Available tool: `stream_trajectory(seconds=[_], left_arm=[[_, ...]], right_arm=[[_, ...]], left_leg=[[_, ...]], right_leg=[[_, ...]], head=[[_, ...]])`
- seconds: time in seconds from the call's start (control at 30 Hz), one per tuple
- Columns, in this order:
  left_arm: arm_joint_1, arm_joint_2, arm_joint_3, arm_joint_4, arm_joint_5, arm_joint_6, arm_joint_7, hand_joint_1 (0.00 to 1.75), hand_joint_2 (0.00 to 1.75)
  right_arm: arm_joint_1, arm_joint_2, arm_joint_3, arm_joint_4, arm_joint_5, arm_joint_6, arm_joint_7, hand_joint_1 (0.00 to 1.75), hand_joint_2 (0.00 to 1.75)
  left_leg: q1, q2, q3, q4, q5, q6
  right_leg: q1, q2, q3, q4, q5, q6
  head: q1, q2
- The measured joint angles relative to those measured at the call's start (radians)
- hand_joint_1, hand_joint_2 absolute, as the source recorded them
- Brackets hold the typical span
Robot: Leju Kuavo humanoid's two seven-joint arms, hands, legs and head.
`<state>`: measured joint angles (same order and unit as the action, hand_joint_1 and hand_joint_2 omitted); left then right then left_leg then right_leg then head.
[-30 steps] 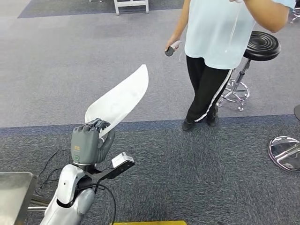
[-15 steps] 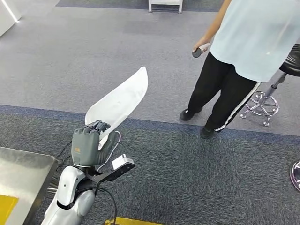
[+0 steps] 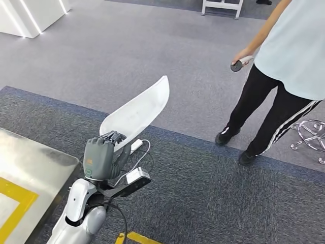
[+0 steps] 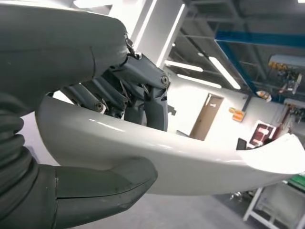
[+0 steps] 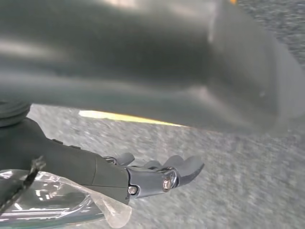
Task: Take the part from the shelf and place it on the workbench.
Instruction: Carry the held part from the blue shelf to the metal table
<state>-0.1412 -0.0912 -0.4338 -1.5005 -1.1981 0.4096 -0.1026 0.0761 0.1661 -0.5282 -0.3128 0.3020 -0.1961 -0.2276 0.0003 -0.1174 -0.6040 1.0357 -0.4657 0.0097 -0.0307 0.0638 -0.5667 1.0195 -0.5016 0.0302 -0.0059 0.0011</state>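
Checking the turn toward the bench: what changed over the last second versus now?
The whole head view shifted: the camera turned, bringing more of the steel workbench and its yellow marking into view at left, and shifting the person to the right edge. The left robot hand keeps gripping the white part the same way, raised over the carpet.

Grey carpet point(image 3: 115, 46) meets a darker carpet band point(image 3: 230, 193); a steel table point(image 3: 34, 162) with yellow markings stands at its edge, white walls with light strips point(image 3: 30, 15) beyond.
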Motion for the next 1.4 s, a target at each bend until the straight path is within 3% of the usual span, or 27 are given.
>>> stream_trajectory(seconds=[0.03,0.1,0.17,0.2,0.23,0.27,0.33,0.4,0.47,0.5,0.57,0.63,0.67,0.7,0.77,0.83,0.9,0.93,0.97,1.0,1.07,1.13,1.2,1.23,1.27,1.33,1.4], left_arm=[[-0.006,0.001,-0.003,0.000,0.004,-0.004,0.000,1.69,1.75],[-0.018,0.001,-0.010,-0.001,0.007,-0.010,0.000,1.69,1.75],[-0.019,-0.001,-0.016,-0.001,0.012,-0.014,-0.001,1.69,1.75],[-0.018,-0.002,-0.018,-0.001,0.014,-0.016,-0.001,1.69,1.75],[-0.016,-0.004,-0.021,-0.001,0.017,-0.017,-0.002,1.69,1.75],[-0.017,-0.007,-0.025,-0.001,0.018,-0.016,-0.003,1.69,1.75],[-0.025,-0.015,-0.033,-0.001,0.019,-0.015,-0.003,1.69,1.75],[-0.033,-0.025,-0.038,-0.001,0.021,-0.014,-0.003,1.69,1.75],[-0.032,-0.029,-0.039,-0.002,0.022,-0.014,-0.003,1.69,1.75],[-0.027,-0.030,-0.039,-0.003,0.022,-0.014,-0.003,1.69,1.75],[-0.018,-0.030,-0.038,-0.005,0.020,-0.015,-0.002,1.69,1.75],[-0.006,-0.030,-0.037,-0.007,0.013,-0.020,-0.001,1.69,1.75],[0.002,-0.028,-0.037,-0.008,0.008,-0.025,0.001,1.69,1.75],[0.012,-0.025,-0.036,-0.010,0.002,-0.032,0.005,1.69,1.75],[0.028,-0.019,-0.035,-0.014,-0.008,-0.044,0.013,1.69,1.75],[0.036,-0.015,-0.032,-0.022,-0.013,-0.048,0.016,1.69,1.75],[0.045,-0.011,-0.028,-0.031,-0.015,-0.047,0.016,1.69,1.75],[0.051,-0.008,-0.025,-0.035,-0.016,-0.047,0.016,1.69,1.75],[0.057,-0.006,-0.022,-0.038,-0.016,-0.046,0.016,1.69,1.75],[0.063,-0.003,-0.018,-0.041,-0.016,-0.045,0.016,1.69,1.75],[0.067,0.001,-0.012,-0.047,-0.015,-0.044,0.016,1.69,1.75],[0.067,0.002,-0.010,-0.051,-0.014,-0.043,0.016,1.69,1.75],[0.072,0.004,-0.009,-0.052,-0.012,-0.043,0.016,1.69,1.75],[0.075,0.005,-0.009,-0.052,-0.012,-0.044,0.016,1.69,1.75],[0.077,0.006,-0.008,-0.052,-0.012,-0.044,0.016,1.69,1.75],[0.078,0.007,-0.007,-0.052,-0.012,-0.044,0.016,1.69,1.75],[0.077,0.007,-0.005,-0.054,-0.012,-0.044,0.016,1.69,1.75]], right_arm=[[-0.001,-0.006,-0.006,0.000,0.002,0.003,-0.006,0.00,0.00],[-0.001,-0.014,-0.017,0.000,0.010,0.000,-0.001,0.00,0.00],[0.000,-0.017,-0.029,0.001,0.022,-0.009,0.017,0.00,0.00],[0.001,-0.018,-0.034,0.001,0.028,-0.012,0.025,0.00,0.00],[0.001,-0.018,-0.038,0.001,0.034,-0.012,0.028,0.00,0.00],[0.000,-0.018,-0.042,0.002,0.038,-0.009,0.025,0.00,0.00],[-0.003,-0.020,-0.054,0.002,0.044,0.004,0.006,0.00,0.00],[-0.007,-0.023,-0.067,0.002,0.057,0.020,-0.012,0.00,0.00],[-0.013,-0.026,-0.076,0.002,0.076,0.028,-0.017,0.00,0.00],[-0.016,-0.027,-0.079,0.002,0.086,0.029,-0.016,0.00,0.00],[-0.021,-0.027,-0.083,0.004,0.100,0.027,-0.012,0.00,0.00],[-0.022,-0.022,-0.087,0.006,0.110,0.014,-0.003,0.00,0.00],[-0.021,-0.017,-0.090,0.006,0.113,0.004,0.004,0.00,0.00],[-0.020,-0.011,-0.094,0.007,0.116,-0.006,0.010,0.00,0.00],[-0.020,0.001,-0.101,0.008,0.125,-0.019,0.018,0.00,0.00],[-0.021,0.012,-0.105,0.009,0.134,-0.021,0.021,0.00,0.00],[-0.022,0.021,-0.108,0.011,0.140,-0.022,0.024,0.00,0.00],[-0.021,0.025,-0.109,0.011,0.143,-0.023,0.026,0.00,0.00],[-0.021,0.026,-0.110,0.011,0.145,-0.024,0.026,0.00,0.00],[-0.020,0.028,-0.111,0.011,0.147,-0.025,0.027,0.00,0.00],[-0.020,0.032,-0.115,0.011,0.153,-0.027,0.027,0.00,0.00],[-0.018,0.033,-0.123,0.011,0.164,-0.018,0.027,0.00,0.00],[-0.013,0.030,-0.130,0.011,0.173,0.002,0.027,0.00,0.00],[-0.012,0.028,-0.132,0.011,0.175,0.010,0.026,0.00,0.00],[-0.011,0.026,-0.134,0.011,0.177,0.015,0.026,0.00,0.00],[-0.011,0.024,-0.136,0.010,0.179,0.020,0.025,0.00,0.00],[-0.011,0.023,-0.138,0.009,0.180,0.023,0.024,0.00,0.00]], left_leg=[[-0.001,0.027,-0.013,0.027,-0.015,-0.004],[-0.002,0.091,-0.069,0.142,-0.071,-0.011],[0.001,0.107,-0.132,0.265,-0.113,-0.013],[0.001,0.109,-0.144,0.285,-0.110,-0.011],[0.000,0.110,-0.136,0.267,-0.089,-0.008],[-0.002,0.117,-0.108,0.211,-0.053,-0.002],[-0.015,0.160,-0.039,0.075,0.003,0.015],[-0.029,0.192,-0.006,0.006,0.010,0.028],[-0.031,0.174,0.000,-0.008,0.005,0.033],[-0.028,0.163,0.006,-0.017,0.008,0.036],[-0.020,0.140,0.021,-0.035,0.015,0.044],[-0.016,0.117,0.023,-0.038,0.016,0.050],[-0.015,0.103,0.023,-0.038,0.015,0.050],[-0.015,0.089,0.024,-0.038,0.014,0.049],[-0.012,0.057,0.027,-0.034,0.010,0.044],[-0.009,0.031,0.026,-0.023,0.002,0.032],[-0.007,0.008,0.016,-0.011,-0.002,0.018],[-0.006,-0.004,0.011,-0.008,-0.001,0.013],[-0.004,-0.014,0.008,-0.009,0.001,0.008],[-0.003,-0.010,0.006,-0.006,-0.001,0.003],[-0.005,0.038,-0.016,0.039,-0.028,-0.006],[-0.004,0.093,-0.077,0.162,-0.084,-0.013],[-0.002,0.107,-0.135,0.272,-0.118,-0.016],[-0.001,0.108,-0.145,0.291,-0.116,-0.015],[-0.001,0.109,-0.140,0.278,-0.099,-0.014],[-0.004,0.125,-0.087,0.172,-0.034,-0.003],[-0.019,0.177,-0.025,0.049,0.007,0.015]], right_leg=[[0.001,-0.015,0.003,-0.002,-0.001,-0.007],[0.005,-0.046,0.009,-0.004,-0.005,-0.017],[0.010,-0.079,0.013,-0.004,-0.010,-0.022],[0.012,-0.094,0.015,-0.004,-0.012,-0.023],[0.013,-0.107,0.018,-0.004,-0.015,-0.023],[0.015,-0.120,0.022,-0.004,-0.018,-0.022],[0.018,-0.143,0.031,-0.004,-0.025,-0.018],[0.022,-0.165,0.035,-0.005,-0.032,-0.010],[0.023,-0.188,0.041,-0.009,-0.036,0.001],[0.022,-0.182,0.044,-0.007,-0.042,0.007],[0.019,-0.132,0.024,0.044,-0.073,0.015],[0.017,-0.078,-0.041,0.166,-0.127,0.020],[0.016,-0.069,-0.077,0.226,-0.146,0.022],[0.016,-0.066,-0.101,0.257,-0.146,0.025],[0.011,-0.061,-0.096,0.208,-0.086,0.029],[0.001,-0.019,-0.043,0.077,-0.016,0.035],[-0.005,0.023,-0.007,0.011,-0.004,0.029],[-0.003,0.028,-0.001,0.007,-0.010,0.021],[-0.002,0.016,0.002,0.006,-0.011,0.011],[-0.001,0.004,0.005,0.003,-0.011,0.003],[0.000,-0.023,0.012,-0.002,-0.012,-0.012],[0.004,-0.056,0.018,-0.003,-0.018,-0.022],[0.008,-0.087,0.022,-0.003,-0.024,-0.025],[0.009,-0.098,0.024,-0.003,-0.026,-0.026],[0.010,-0.108,0.027,-0.003,-0.028,-0.026],[0.013,-0.127,0.037,-0.003,-0.035,-0.024],[0.017,-0.148,0.046,-0.004,-0.043,-0.017]], head=[[-0.003,0.000],[-0.008,0.000],[-0.009,0.000],[-0.009,0.000],[-0.009,0.000],[-0.010,0.000],[-0.010,0.000],[-0.009,0.000],[-0.008,0.000],[-0.006,0.000],[-0.002,0.000],[0.002,-0.001],[0.004,-0.001],[0.004,-0.001],[0.004,-0.001],[0.005,-0.001],[0.007,-0.001],[0.007,-0.001],[0.007,0.000],[0.006,-0.001],[0.000,-0.001],[-0.007,-0.001],[-0.007,-0.001],[-0.007,-0.001],[-0.007,-0.001],[-0.007,-0.001],[-0.008,-0.001]])
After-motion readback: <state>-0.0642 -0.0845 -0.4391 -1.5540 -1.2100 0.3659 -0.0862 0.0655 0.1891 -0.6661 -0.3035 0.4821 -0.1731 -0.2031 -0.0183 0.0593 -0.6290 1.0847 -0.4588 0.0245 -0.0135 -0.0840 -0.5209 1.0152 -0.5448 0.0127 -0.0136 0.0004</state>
